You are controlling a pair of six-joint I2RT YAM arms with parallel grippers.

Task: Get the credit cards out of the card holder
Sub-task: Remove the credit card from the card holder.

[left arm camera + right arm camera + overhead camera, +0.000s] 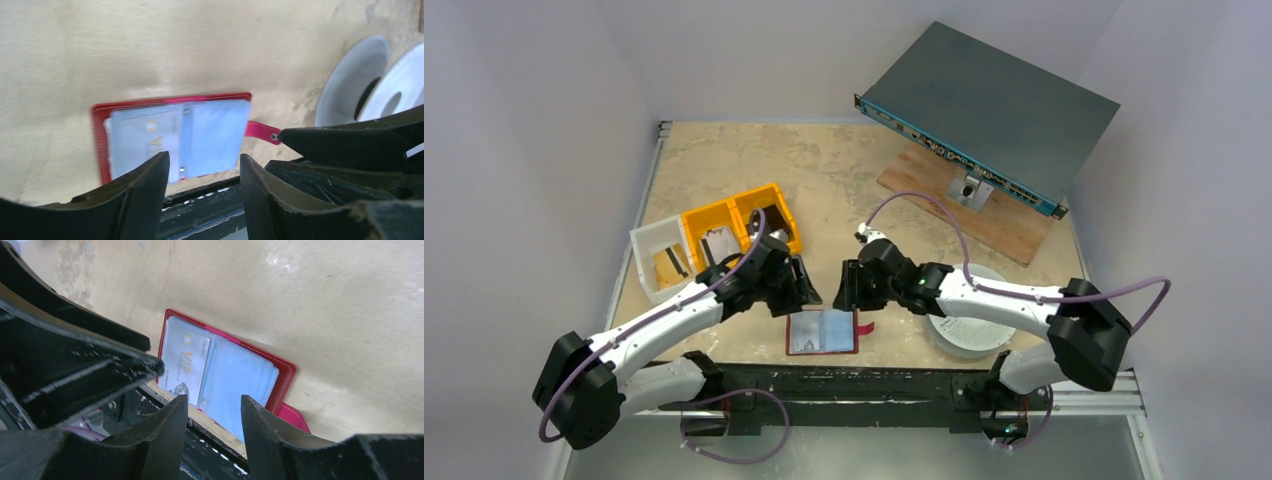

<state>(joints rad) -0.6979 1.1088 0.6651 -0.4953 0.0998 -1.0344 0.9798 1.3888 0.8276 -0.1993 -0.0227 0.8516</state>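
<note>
A grey rack unit (989, 115) is seen far beyond the right gripper (846, 288); yellow bins (696, 215) and a white bin (664, 228) are set behind the left gripper (807, 290). Both grippers are held spread and empty just above the opened card holder (822, 349), with a pale credit card (807, 333) tucked inside

One card holder (822, 332), two yellow bins (707, 212) — one white bin (642, 258).
</note>
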